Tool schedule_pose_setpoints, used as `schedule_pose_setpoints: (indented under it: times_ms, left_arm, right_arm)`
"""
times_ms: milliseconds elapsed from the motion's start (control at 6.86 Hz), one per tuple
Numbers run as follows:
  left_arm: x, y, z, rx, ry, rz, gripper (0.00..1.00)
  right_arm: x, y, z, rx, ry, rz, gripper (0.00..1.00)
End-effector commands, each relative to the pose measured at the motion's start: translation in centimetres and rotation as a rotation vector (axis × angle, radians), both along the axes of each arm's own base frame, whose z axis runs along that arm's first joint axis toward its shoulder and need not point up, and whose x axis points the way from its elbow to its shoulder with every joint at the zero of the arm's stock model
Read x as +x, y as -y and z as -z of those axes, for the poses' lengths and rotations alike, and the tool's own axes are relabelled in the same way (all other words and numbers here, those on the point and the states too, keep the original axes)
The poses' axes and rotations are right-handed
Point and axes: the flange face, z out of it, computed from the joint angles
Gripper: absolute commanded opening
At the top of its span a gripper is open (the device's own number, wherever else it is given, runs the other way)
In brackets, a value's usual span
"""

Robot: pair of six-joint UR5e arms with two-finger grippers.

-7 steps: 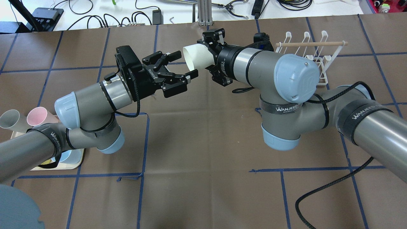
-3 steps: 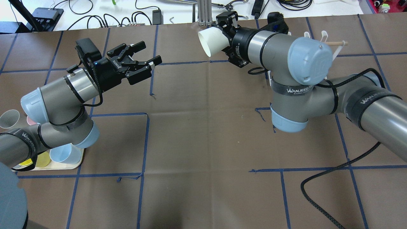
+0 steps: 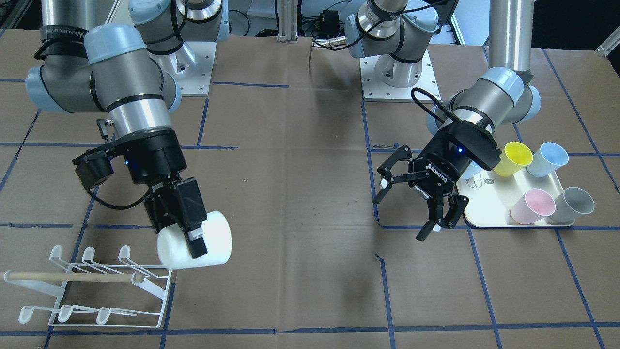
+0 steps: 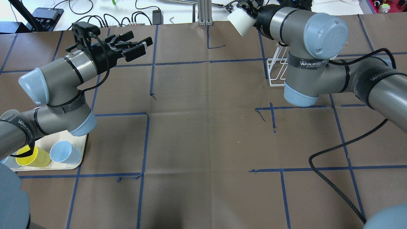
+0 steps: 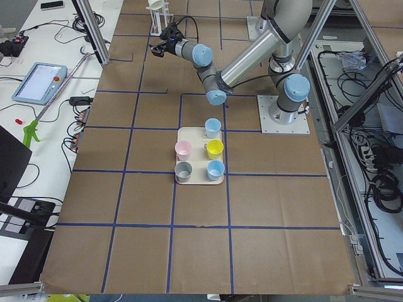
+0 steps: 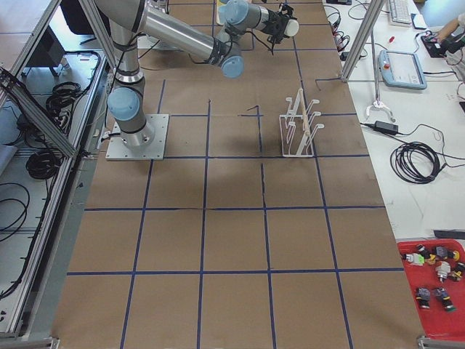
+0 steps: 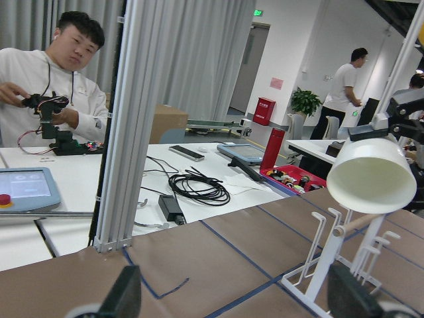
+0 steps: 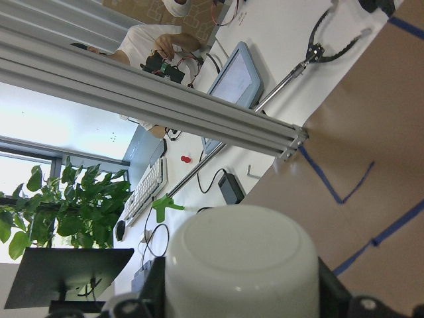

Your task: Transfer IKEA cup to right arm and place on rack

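The right gripper [image 3: 191,240] is clamped on the white cup [image 3: 215,237]. The cup is in the air on its side, with one black finger across its wall and the other finger hidden behind it. The front view puts the cup just above the near end of the rack [image 3: 150,289], close to the tip of the wooden dowel [image 3: 72,277]; I can't tell if they touch.

The overhead view shows less. The right arm [image 4: 321,28] covers most of the rack [image 4: 275,73], so only a corner of wire pokes out, and the cup [image 4: 240,22] sits over the table's far edge. The right side view gives the whole rack [image 6: 298,127], standing on the brown paper. The left wrist camera looks straight into the cup [image 7: 371,175], open mouth toward it, with the rack prongs and dowel just under it. The right wrist camera gets only the cup's closed end [image 8: 242,265], low in the picture.

The left gripper [image 3: 404,213] has its jaws spread wide with nothing in them. It hangs high up, away from the cream tray [image 3: 484,206], well apart from the cup. The overhead view [image 4: 144,44] shows it the same way.

On the tray, the front view shows a yellow cup [image 3: 516,157], a blue cup [image 3: 550,159], a pink cup [image 3: 533,207] and a grey cup [image 3: 574,206]. The left side view adds a second blue cup [image 5: 213,128], which the front view mostly hides behind the left gripper.
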Motion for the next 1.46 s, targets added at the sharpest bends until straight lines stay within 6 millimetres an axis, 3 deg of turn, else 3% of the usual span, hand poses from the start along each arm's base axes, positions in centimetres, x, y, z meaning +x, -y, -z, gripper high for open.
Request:
schedule_pose_setpoints:
  times_ms: [0, 146, 291, 437, 729, 874, 1312]
  left_arm:
    - [-3.0, 4.8, -3.0, 0.215, 0.179, -0.194, 0.98]
    - [-4.2, 6.2, -3.9, 0.351, 0.28, -0.259, 0.99]
    - [-4.1, 6.8, -3.8, 0.521, 0.375, -0.304, 0.99]
    - [-3.5, 6.1, -4.0, 0.702, 0.452, -0.323, 0.99]
    - [-2.6, 3.7, -5.0, 0.942, 0.532, -0.367, 0.99]
    - [-2.7, 1.7, -7.0, 1.058, 0.532, -0.372, 1.0]
    - [-2.9, -3.0, -13.0, 1.201, 0.547, -0.337, 1.0]
  right_arm:
    - [-4.5, 2.9, 0.1, -0.118, -0.36, -0.007, 0.1]
    - [-6.6, 4.5, 0.0, -0.178, -0.502, 0.0, 0.1]
    - [-7.2, 5.3, 0.6, -0.238, -0.597, -0.022, 0.1]
    - [-7.3, 5.8, 1.9, -0.246, -0.634, -0.038, 0.1]
    - [-8.6, 6.7, 5.0, -0.223, -0.702, -0.05, 0.1]
    - [-10.2, 6.9, 5.7, -0.205, -0.705, -0.037, 0.1]
    - [-10.9, 6.6, 8.0, -0.159, -0.7, -0.038, 0.1]
